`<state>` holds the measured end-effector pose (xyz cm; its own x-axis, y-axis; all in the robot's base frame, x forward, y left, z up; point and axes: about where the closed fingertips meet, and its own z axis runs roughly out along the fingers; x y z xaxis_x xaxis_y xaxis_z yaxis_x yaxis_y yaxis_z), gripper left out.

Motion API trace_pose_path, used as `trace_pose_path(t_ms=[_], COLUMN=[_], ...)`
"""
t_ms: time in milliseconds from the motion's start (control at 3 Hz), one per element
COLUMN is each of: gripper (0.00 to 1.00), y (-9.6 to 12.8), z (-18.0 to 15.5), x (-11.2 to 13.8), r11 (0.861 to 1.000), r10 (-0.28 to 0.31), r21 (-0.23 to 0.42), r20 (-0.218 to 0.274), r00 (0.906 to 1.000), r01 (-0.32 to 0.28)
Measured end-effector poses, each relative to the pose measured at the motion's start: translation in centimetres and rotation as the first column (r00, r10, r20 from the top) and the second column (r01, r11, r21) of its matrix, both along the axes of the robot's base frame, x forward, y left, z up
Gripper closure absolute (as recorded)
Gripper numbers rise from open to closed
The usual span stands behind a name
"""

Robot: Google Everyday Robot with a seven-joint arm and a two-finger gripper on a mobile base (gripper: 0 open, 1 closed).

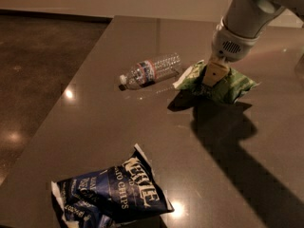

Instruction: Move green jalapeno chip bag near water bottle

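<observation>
The green jalapeno chip bag (227, 83) hangs in my gripper (213, 75), lifted a little above the dark tabletop, its white crimped end pointing left. The gripper comes down from the upper right and is shut on the bag's middle. The water bottle (151, 70) lies on its side just left of the bag, cap toward the lower left. The bag's white end is close to the bottle's base, a small gap apart.
A larger dark blue chip bag (111, 192) lies near the table's front left corner. The table's left edge (71, 87) runs diagonally beside a brown floor. The arm's shadow falls across the table right of centre.
</observation>
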<state>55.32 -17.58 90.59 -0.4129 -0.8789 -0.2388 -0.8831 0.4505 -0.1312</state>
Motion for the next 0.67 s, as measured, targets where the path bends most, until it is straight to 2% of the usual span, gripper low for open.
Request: trace_pose_path(t_ms=[333,667], gripper=[1.0,0.82], y=[0.7,1.0], z=[0.1,-0.7], x=[2.2,3.5], r11=[1.0,0.999], r10=[-0.013,-0.051], r21=[0.009,-0.011], r20=[0.008,0.0], r00=[0.9999,0.9987], r01=[0.013,0.051])
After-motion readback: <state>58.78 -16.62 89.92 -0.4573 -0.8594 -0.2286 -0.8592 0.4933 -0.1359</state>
